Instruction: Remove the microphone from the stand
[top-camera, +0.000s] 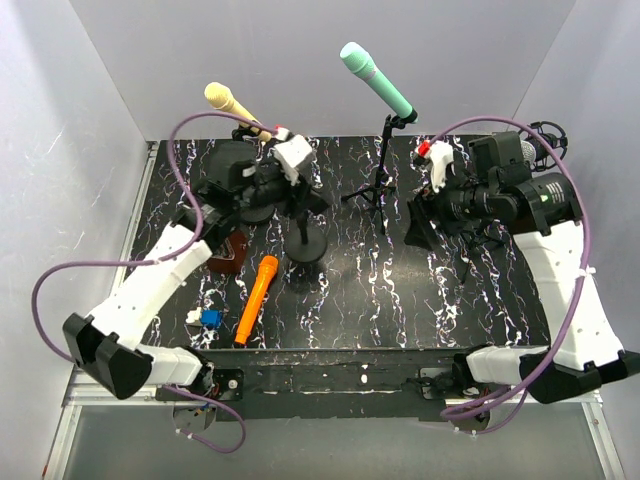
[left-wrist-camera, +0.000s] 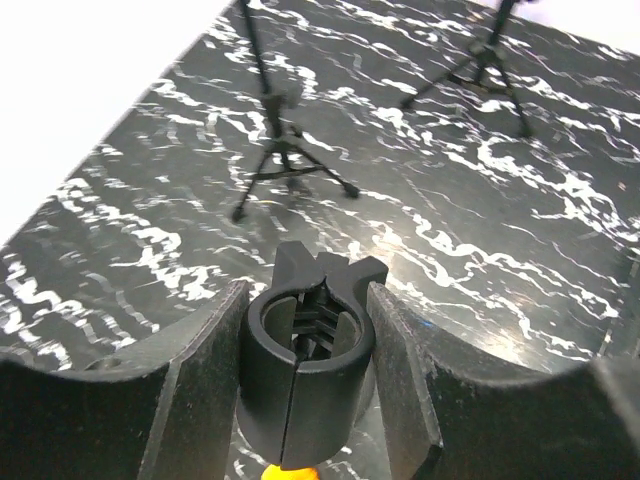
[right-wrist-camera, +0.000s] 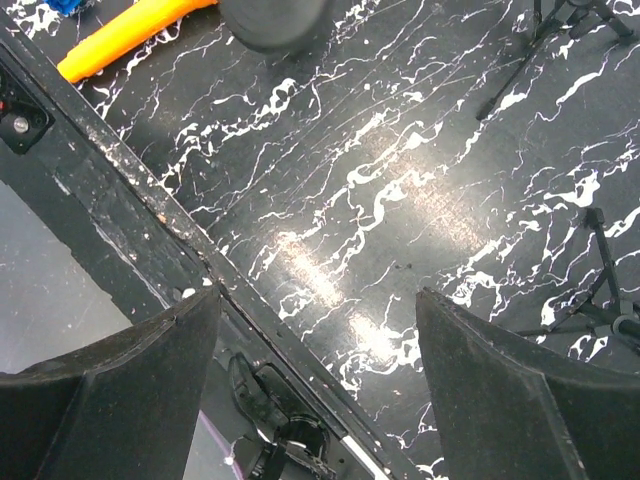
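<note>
My left gripper is shut on the empty black clip at the top of a round-based stand; its fingers press both sides of the clip. An orange microphone lies on the table in front of that stand and shows in the right wrist view. A yellow microphone sits in a stand at the back left. A teal microphone sits on a tripod stand at the back middle. My right gripper is open and empty above the table.
A brown object and a small blue item lie at the front left. A microphone in a shock mount stands at the back right. Two tripods stand beyond my left gripper. The table's front edge runs under my right gripper.
</note>
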